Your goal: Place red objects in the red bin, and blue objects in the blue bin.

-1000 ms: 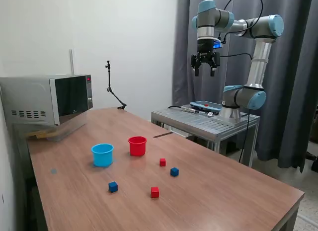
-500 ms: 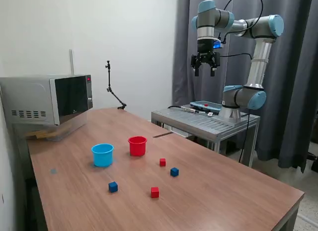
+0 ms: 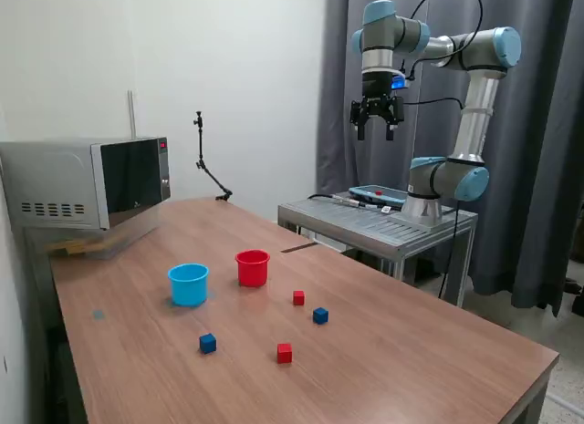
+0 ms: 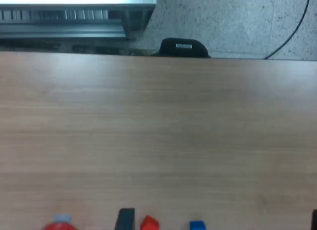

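Fingers of the gripper (image 3: 376, 129) hang spread apart and hold nothing, high in the upper middle of the exterior view, well above the far part of the table.

All four cubes lie loose on the wood in the lower middle of that frame. One red cube (image 3: 298, 298) sits nearest the red cup (image 3: 253, 267), with a dark blue cube (image 3: 320, 315) just beside it to the lower right. The second red cube (image 3: 285, 353) lies lower in the frame, and the second blue cube (image 3: 208, 343) lower left, below the light blue cup (image 3: 188, 284). Both cups stand upright, side by side, and no cube can be seen in either.

Each cube looks small, rigid and light (probably wood or hard plastic), so it should neither crush nor sag. Best hold is likely across two opposite flat faces, jaws squared to them; a skewed pinch could twist or flick so small a piece away.

Further out, a microwave (image 3: 87, 182) occupies the left of the frame, and the arm's metal stand (image 3: 379, 223) the centre right.
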